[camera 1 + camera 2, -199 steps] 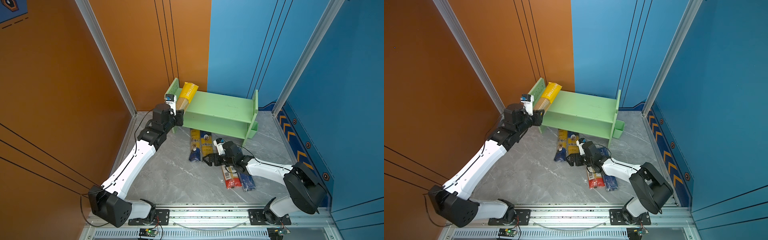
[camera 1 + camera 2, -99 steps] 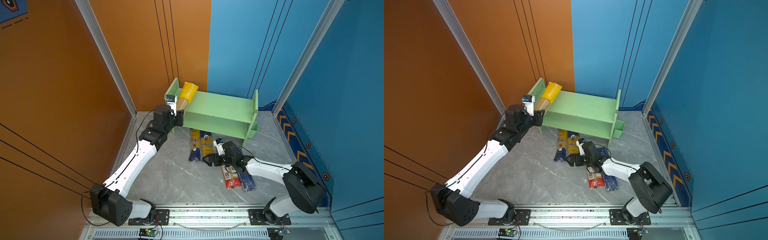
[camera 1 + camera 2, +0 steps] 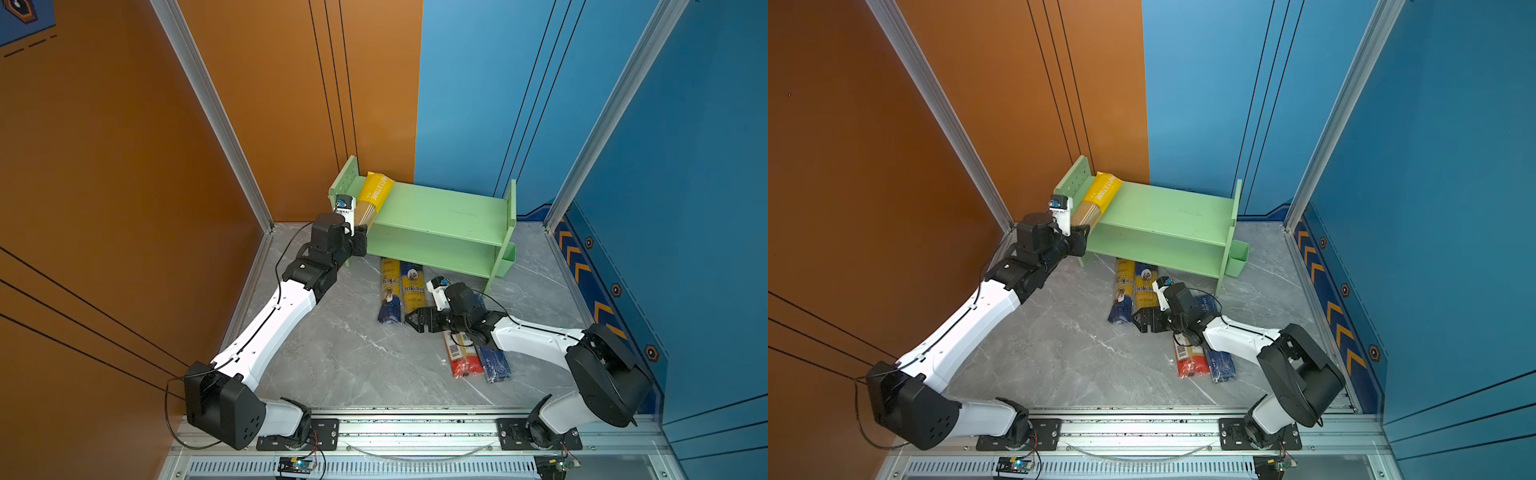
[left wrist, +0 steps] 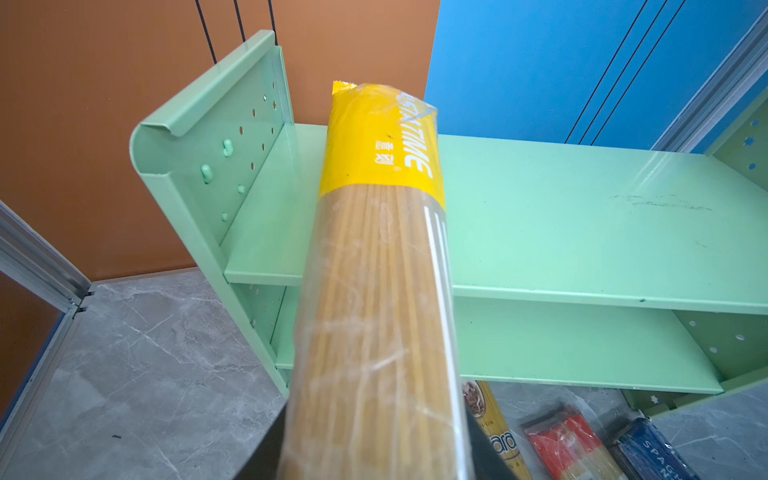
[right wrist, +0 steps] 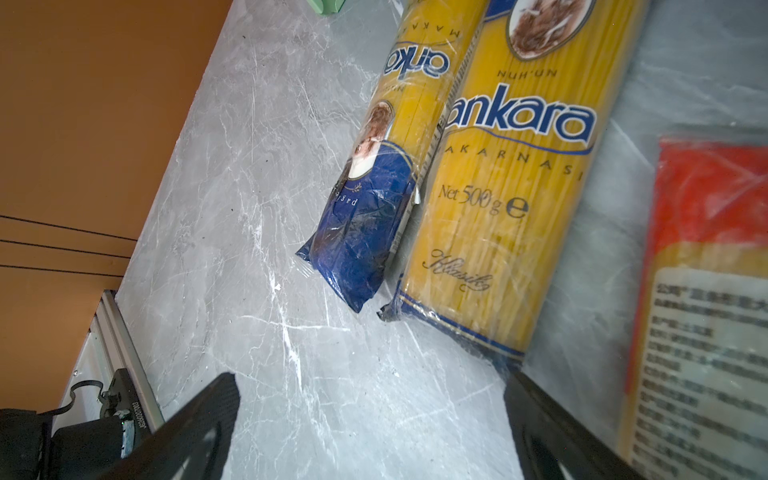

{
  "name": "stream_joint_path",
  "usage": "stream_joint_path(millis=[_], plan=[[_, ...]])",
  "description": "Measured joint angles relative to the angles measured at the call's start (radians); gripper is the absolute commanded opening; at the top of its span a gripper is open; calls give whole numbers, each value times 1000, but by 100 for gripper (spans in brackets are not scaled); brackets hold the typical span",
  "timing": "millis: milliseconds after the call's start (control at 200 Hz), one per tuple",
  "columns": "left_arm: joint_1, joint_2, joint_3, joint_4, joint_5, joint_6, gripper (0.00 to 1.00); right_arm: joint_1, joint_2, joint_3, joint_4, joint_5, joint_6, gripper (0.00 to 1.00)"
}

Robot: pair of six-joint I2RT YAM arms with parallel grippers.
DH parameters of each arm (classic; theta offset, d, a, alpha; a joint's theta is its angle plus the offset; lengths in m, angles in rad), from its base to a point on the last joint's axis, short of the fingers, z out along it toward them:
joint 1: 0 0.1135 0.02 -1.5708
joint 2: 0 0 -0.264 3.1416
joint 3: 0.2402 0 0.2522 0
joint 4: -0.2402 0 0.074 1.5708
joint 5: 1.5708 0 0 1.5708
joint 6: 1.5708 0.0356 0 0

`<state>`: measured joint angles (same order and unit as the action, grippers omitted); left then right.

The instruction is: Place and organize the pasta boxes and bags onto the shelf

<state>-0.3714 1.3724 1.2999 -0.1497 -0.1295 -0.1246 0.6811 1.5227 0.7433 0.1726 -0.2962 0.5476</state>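
Yellow spaghetti pack point(image 3: 374, 195) overhangs top shelf point(image 3: 449, 216), gripped by extended left arm's fingers point(image 4: 266, 457).

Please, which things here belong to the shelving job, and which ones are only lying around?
For the job: yellow spaghetti pack, ankara pack, second ankara pack, red-ended pack, dark blue pack, green shelf.

Only there: small green bin on the shelf's side, metal rail, orange wall, blue wall.
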Motion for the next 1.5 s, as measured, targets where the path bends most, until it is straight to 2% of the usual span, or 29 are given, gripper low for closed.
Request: stream_joint_path(millis=[626, 1502], plan=[[6, 63, 0, 34, -27, 4, 0, 0, 0, 0, 3, 0, 0, 97], [13, 79, 0, 48, -27, -26, 0, 0, 0, -1, 4, -15, 0, 97]])
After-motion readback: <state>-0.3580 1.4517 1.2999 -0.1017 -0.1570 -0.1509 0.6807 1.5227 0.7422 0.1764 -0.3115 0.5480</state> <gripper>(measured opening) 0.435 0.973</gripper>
